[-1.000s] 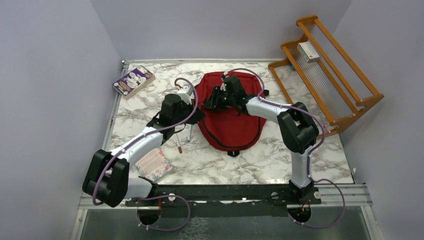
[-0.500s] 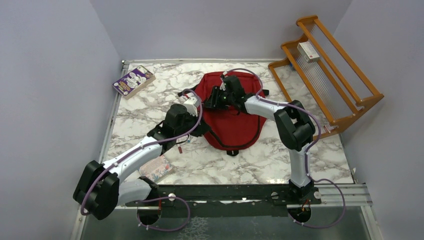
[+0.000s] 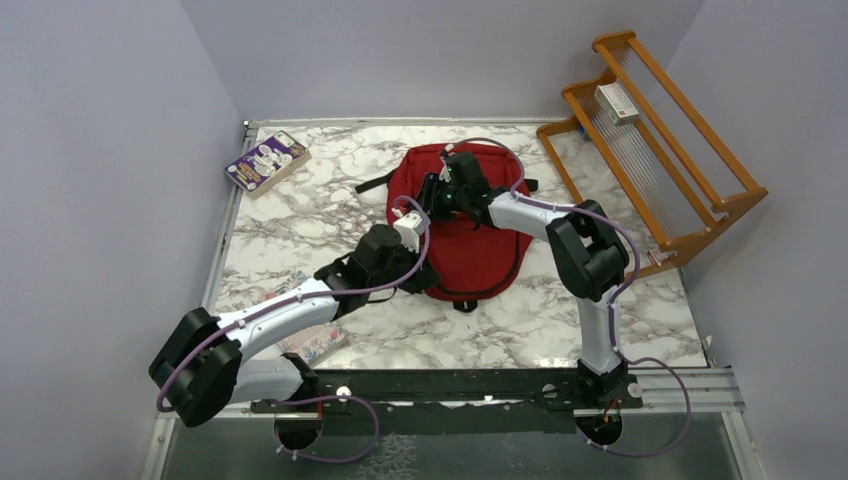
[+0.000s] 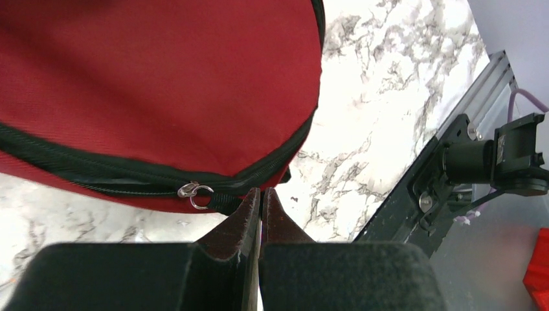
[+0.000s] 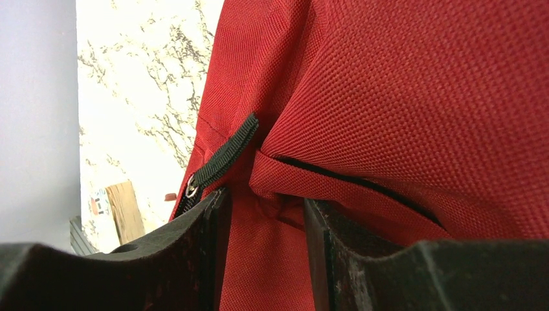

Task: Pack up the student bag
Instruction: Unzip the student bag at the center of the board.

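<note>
The red student bag (image 3: 462,235) lies flat in the middle of the marble table. My left gripper (image 3: 418,272) is at the bag's near left edge. In the left wrist view its jaws (image 4: 261,194) are pressed together at the black zip band. The black tab (image 4: 223,202) of a zip pull with a silver ring (image 4: 194,191) runs in under the fingertips. My right gripper (image 3: 440,200) sits on the bag's upper part. There its jaws (image 5: 265,214) stand part open over a raised fold of red fabric (image 5: 272,259), beside another zip tab (image 5: 223,155).
A purple book (image 3: 266,161) lies at the back left. A wooden rack (image 3: 650,140) holding a small white box (image 3: 617,102) stands at the right. A floral booklet (image 3: 312,342) lies under my left arm. A black metal rail (image 3: 450,385) runs along the near edge.
My left arm has swept from the bag's left side round to its near left edge, jaws shut throughout; it now covers the pens on the table. The right arm has stayed still.
</note>
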Robot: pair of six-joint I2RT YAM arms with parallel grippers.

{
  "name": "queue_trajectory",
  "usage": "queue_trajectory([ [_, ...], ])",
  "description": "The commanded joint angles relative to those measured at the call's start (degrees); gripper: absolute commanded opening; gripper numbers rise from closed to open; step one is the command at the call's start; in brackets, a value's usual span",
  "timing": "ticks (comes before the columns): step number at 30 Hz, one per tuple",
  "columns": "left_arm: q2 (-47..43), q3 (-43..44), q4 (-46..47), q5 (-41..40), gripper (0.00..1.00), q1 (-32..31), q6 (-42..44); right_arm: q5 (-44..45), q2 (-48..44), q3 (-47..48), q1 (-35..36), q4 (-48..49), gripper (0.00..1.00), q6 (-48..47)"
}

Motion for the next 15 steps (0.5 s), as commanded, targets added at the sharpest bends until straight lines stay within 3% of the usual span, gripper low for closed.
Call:
queue_trajectory([
  [1,2.34,1.87,3.19,-1.9,0.0,-4.21,-1.3,-1.0,1.25,2.24,-0.56,2.88,0.49,0.06],
  [15,11.25,5.08,8.39,-4.57,0.0,-14.87,-2.37,-2.11,1.66,2.67,-0.67,2.83,0.49,-0.31],
])
